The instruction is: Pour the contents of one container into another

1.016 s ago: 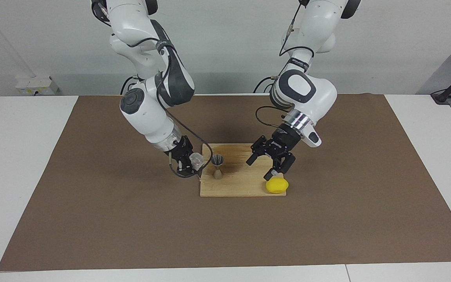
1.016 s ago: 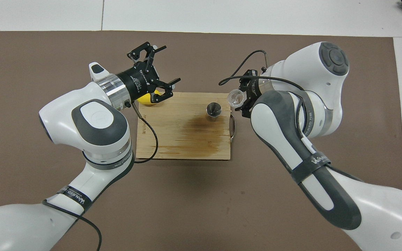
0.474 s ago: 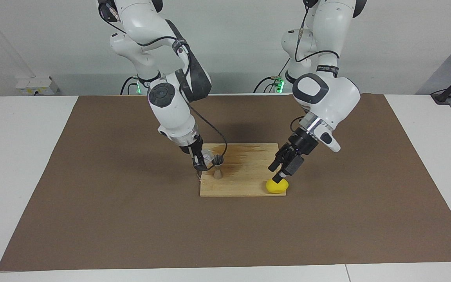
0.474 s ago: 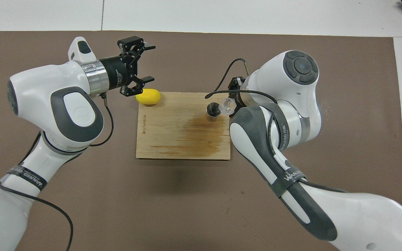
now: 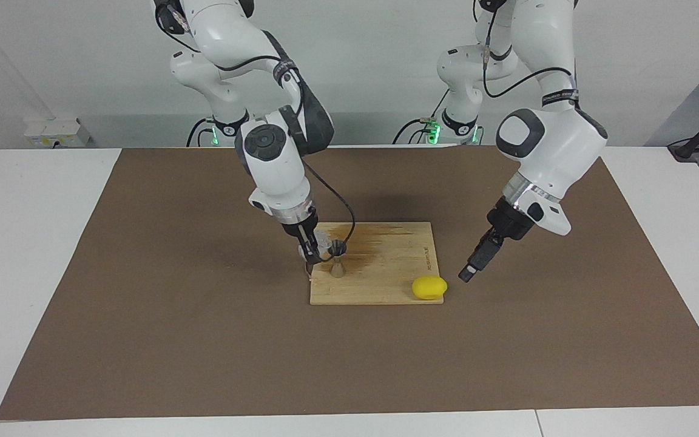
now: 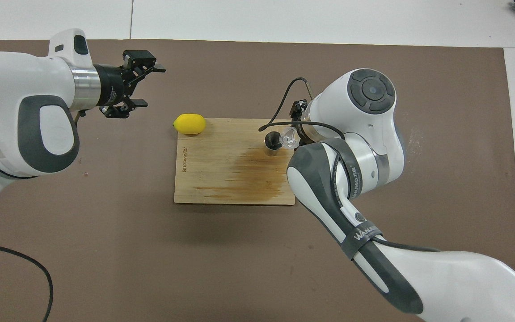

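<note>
The right gripper (image 5: 312, 255), just left of centre in the facing view, is clenched on the clear cup (image 5: 323, 244), tipped with its mouth against the rim of the jigger (image 5: 337, 258), which stands upright on the wooden board (image 5: 386, 285). The pour looks under way rather than finished; emptying the cup, righting it and setting it down remain. The left gripper (image 6: 143, 85), upper left in the overhead view, is moving away, open, over the mat (image 6: 239, 259), apart from the lemon (image 6: 189, 124) at the board's corner.
</note>
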You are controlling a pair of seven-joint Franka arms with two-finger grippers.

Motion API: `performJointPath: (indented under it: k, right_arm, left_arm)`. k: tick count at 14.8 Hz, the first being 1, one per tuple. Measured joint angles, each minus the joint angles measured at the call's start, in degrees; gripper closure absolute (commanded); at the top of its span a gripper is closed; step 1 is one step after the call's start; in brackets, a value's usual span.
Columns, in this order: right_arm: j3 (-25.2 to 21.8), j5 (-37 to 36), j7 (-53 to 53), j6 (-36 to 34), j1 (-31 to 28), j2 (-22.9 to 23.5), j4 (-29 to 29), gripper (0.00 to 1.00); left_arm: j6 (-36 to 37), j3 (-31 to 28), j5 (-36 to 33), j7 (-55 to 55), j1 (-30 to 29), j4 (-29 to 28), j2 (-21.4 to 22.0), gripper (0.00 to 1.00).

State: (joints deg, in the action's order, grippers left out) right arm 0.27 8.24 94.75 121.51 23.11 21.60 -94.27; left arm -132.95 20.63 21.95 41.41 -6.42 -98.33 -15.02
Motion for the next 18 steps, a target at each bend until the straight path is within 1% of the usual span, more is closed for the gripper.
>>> performJointPath:
  k: [1,3,6,9,15,18]
  right_arm:
    - [0.00,-0.87,0.00,0.08,0.08,0.00,0.05,0.88]
    - [0.00,-1.97,0.00,0.15,0.24,0.00,0.09,0.88]
    - [0.00,-3.32,0.00,0.63,0.50,0.00,0.14,0.88]
    - [0.00,-3.54,0.00,1.42,0.90,0.00,0.16,0.88]
    - [0.00,-5.40,0.00,2.42,1.67,0.06,0.17,0.89]
    - [0.00,-8.45,0.84,2.43,2.27,0.20,0.17,0.89]
  left_arm:
    - [3.73,-0.10,-3.16,-0.11,-0.70,1.75,0.07,0.00]
    - [8.06,-0.31,-8.04,-1.11,-1.01,3.53,0.36,0.00]
    - [13.23,0.04,-14.64,-5.60,-0.69,3.62,1.27,0.00]
    - [17.80,-0.50,-18.38,-12.37,-1.08,3.49,3.01,0.00]
    - [25.20,-1.15,-19.32,-30.04,-6.81,3.42,6.21,0.00]
    - [30.20,-1.24,-19.34,-38.37,-8.93,3.42,7.53,0.00]
